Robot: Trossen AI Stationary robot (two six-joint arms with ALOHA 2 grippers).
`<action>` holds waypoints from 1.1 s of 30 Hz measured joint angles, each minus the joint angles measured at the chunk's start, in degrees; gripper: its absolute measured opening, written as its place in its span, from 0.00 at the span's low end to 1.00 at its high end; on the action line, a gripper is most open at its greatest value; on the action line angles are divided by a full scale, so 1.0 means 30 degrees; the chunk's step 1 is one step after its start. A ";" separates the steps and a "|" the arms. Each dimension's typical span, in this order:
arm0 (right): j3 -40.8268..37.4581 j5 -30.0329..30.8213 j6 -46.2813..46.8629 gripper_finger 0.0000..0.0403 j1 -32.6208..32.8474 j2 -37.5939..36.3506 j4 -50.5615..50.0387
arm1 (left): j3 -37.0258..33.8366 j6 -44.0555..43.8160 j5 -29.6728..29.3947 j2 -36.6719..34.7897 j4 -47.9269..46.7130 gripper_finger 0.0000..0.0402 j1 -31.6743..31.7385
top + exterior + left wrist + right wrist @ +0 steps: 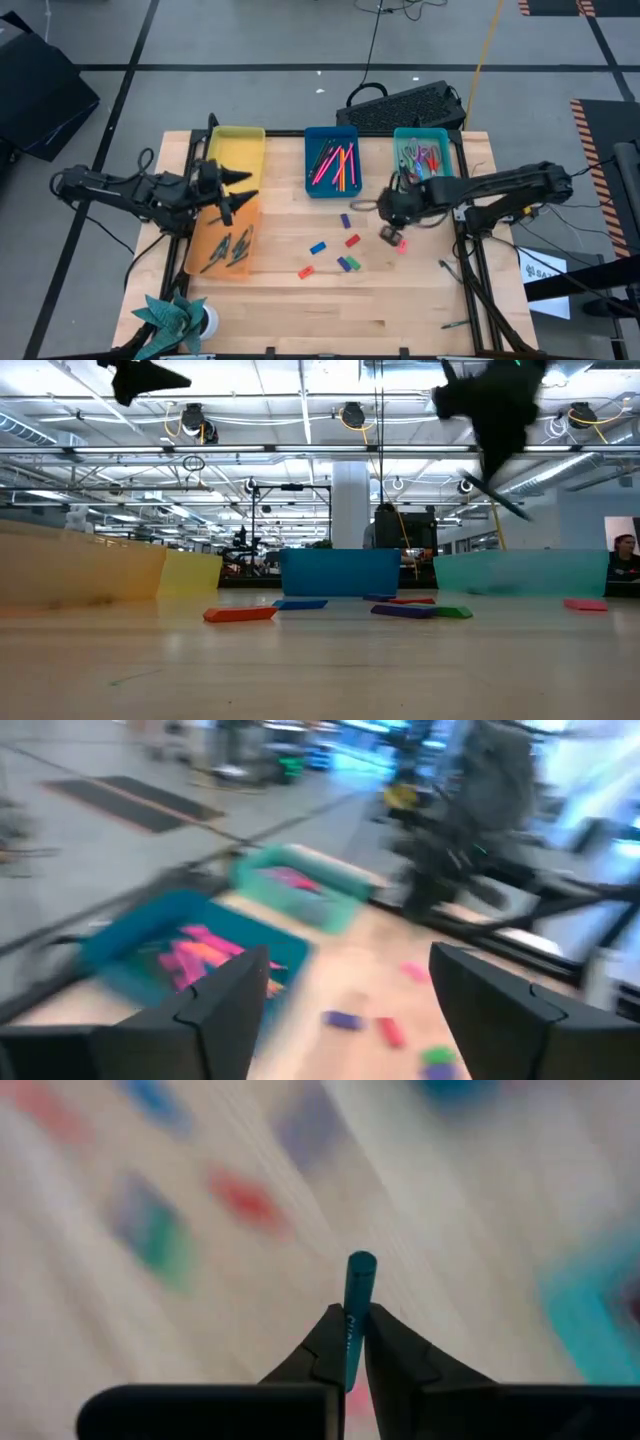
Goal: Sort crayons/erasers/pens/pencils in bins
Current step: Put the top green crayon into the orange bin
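Wooden table [400,290], right end effector [348,1342] pinching teal stick [356,1308]; erasers [349,241] beside

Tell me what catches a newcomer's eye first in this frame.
The right gripper, raised over the table between the teal bin and the scattered erasers, pinches a thin teal stick. The left gripper hangs open over the yellow bin and orange bin.

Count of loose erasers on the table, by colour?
red erasers: 2
purple erasers: 2
blue eraser: 1
green eraser: 1
pink eraser: 1
Total: 7
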 joint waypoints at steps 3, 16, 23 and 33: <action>0.0483 0.0218 -0.0632 0.04 -0.0044 -0.1029 0.6081 | 0.0000 -0.0038 0.2457 0.1074 0.1991 0.66 -0.0005; -0.0798 -0.1295 -0.3878 0.04 0.0121 0.0317 2.4945 | -0.0014 0.0841 0.6190 0.7040 1.0719 0.60 0.0199; -0.0802 -0.2519 -0.3042 0.04 0.0109 0.1403 2.5736 | -0.0015 -0.0633 0.7552 0.9019 1.1313 0.60 0.0984; -0.0787 -0.1989 -0.3080 0.04 -0.0437 0.2709 2.5811 | -0.0007 -0.2957 0.9910 1.1601 1.4241 0.60 0.1867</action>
